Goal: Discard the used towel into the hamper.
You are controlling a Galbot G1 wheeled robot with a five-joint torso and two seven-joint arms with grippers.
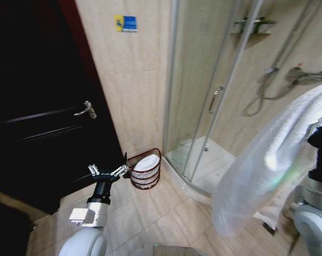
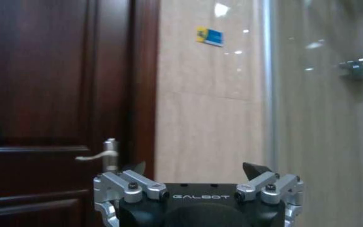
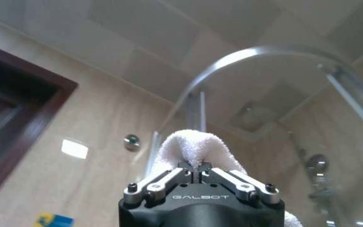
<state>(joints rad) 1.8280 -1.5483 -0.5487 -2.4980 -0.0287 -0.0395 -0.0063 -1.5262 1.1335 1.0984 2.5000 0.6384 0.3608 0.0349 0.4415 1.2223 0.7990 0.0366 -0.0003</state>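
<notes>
While my right gripper point(image 3: 200, 174) pinches a fold of the white towel point(image 1: 267, 165) between closed jaws, I read this as the carry step: the towel is in hand and up in the air, not yet anywhere near its drop point. In the right wrist view the cloth bunches up out of the clenched fingertips, with the ceiling and the curved top rail of the shower behind it, so that wrist points upward. In the head view the towel hangs in a long drape on my right side, its lower end well clear of the tiled floor point(image 1: 166, 213).

My left gripper point(image 1: 108, 172) sits low in front of me, jaws spread and holding nothing, aimed toward the dark door point(image 1: 38, 106); its own camera shows the door handle point(image 2: 104, 155) and the beige tiled wall beyond.

Farther off, the hamper point(image 1: 145, 169) stands on the floor against the wall, between the door and the glass shower enclosure point(image 1: 203, 96), tucked just beside the enclosure's raised base. Something white already lies inside it.

As I judge it, the next move calls for closing on the hamper and swinging the right arm across and down until the towel hangs over the rim, keeping the drape off the glass before letting go.
</notes>
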